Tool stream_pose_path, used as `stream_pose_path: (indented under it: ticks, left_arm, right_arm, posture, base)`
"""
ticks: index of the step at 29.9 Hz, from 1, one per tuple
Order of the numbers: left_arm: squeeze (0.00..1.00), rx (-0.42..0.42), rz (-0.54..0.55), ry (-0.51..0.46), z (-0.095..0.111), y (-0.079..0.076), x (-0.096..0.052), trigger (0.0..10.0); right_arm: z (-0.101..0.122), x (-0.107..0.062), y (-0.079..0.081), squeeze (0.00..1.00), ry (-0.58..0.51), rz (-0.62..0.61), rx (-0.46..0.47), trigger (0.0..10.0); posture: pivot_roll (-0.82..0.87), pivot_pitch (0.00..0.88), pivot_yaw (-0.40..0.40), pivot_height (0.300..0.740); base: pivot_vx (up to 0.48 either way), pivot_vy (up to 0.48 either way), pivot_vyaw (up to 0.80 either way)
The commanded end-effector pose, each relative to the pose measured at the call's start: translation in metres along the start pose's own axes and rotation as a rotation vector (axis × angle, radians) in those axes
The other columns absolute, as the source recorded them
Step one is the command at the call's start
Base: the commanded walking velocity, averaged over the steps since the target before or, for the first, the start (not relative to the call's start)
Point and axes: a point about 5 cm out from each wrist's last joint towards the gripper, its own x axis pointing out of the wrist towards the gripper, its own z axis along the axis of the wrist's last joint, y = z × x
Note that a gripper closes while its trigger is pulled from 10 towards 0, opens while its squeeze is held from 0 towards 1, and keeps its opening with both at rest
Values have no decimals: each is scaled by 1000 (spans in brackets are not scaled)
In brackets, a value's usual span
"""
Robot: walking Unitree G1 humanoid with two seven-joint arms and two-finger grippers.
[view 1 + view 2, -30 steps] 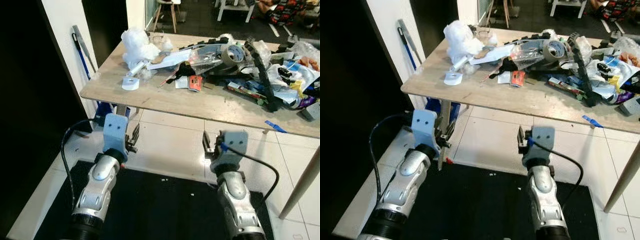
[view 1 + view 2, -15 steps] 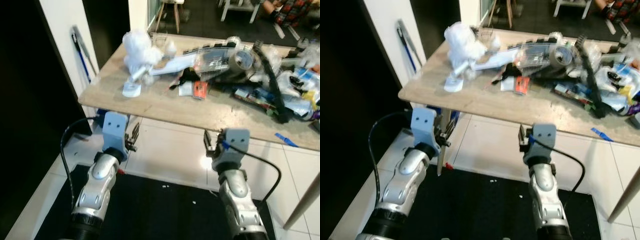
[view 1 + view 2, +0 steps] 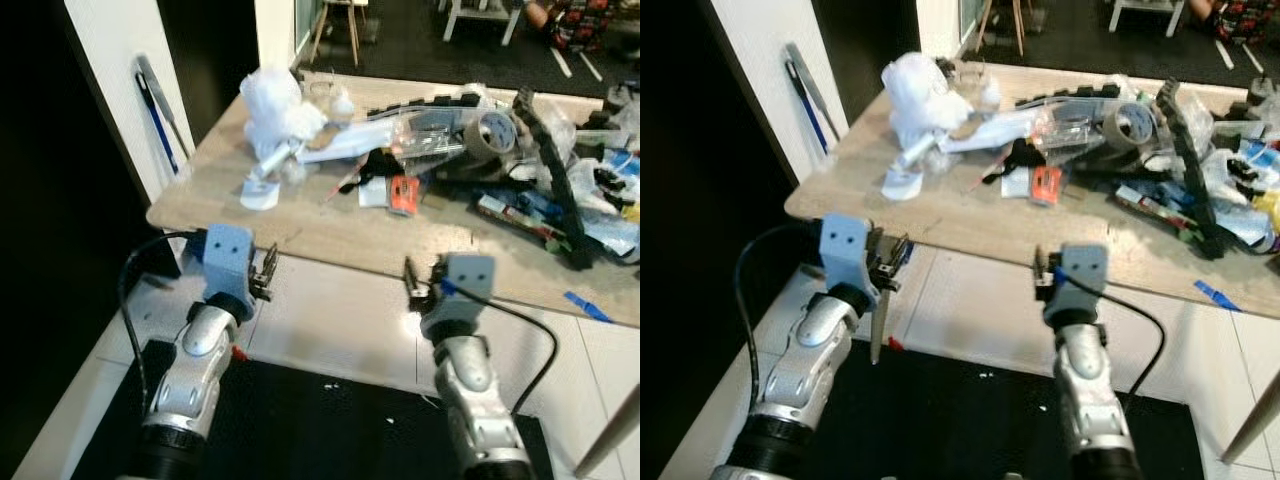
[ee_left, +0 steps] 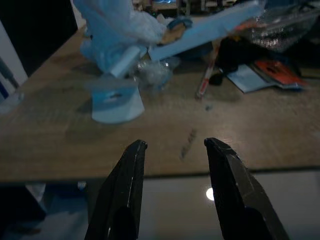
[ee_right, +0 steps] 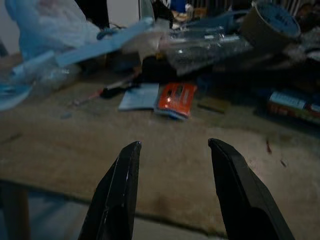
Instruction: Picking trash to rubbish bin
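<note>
We count two grippers, left and right, both spread wide and empty at the near edge of one wooden table. The trash lies on it: one crumpled white bag, one flat white tape roll, one orange packet, one brown tape roll, one long black toothed strip. The floor is glossy tile.

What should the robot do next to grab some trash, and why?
Probably raise the left gripper up and forward toward the white tape roll. Both grippers sit open at the table edge, and that roll lies nearest, apart from the pile.
</note>
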Motion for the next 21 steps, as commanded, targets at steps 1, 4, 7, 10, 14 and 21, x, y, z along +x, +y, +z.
stream_pose_path:
  ticks: [1,4,7,10,14,21]
  left_arm:
    - [0,6,16,18,-3,6,-3,10000]
    - [0,7,17,16,-2,6,-3,10000]
    - [0,6,19,13,-1,6,-2,10000]
    - [0,7,20,11,-1,7,-2,10000]
    - [0,7,22,11,-1,7,-2,10000]
    - [0,6,24,11,-1,8,-2,10000]
  right_arm:
    - [-4,-2,4,0,19,3,20,10000]
    - [-3,-2,4,0,18,4,20,10000]
    - [-3,-2,5,0,18,8,16,10000]
    - [-2,-1,7,0,19,34,-2,10000]
    - [-2,-2,9,0,20,48,-1,10000]
    - [-3,-2,10,0,19,52,-12,10000]
  posture:
    - [-72,135,30,740]
    - [-72,135,30,740]
    - [-72,135,30,740]
    - [-72,134,29,740]
    - [-72,132,29,740]
    - [-72,131,29,740]
  base:
    - [304,0,0]
    - [304,0,0]
    - [307,0,0]
    - [305,0,0]
    - [304,0,0]
    - [307,0,457]
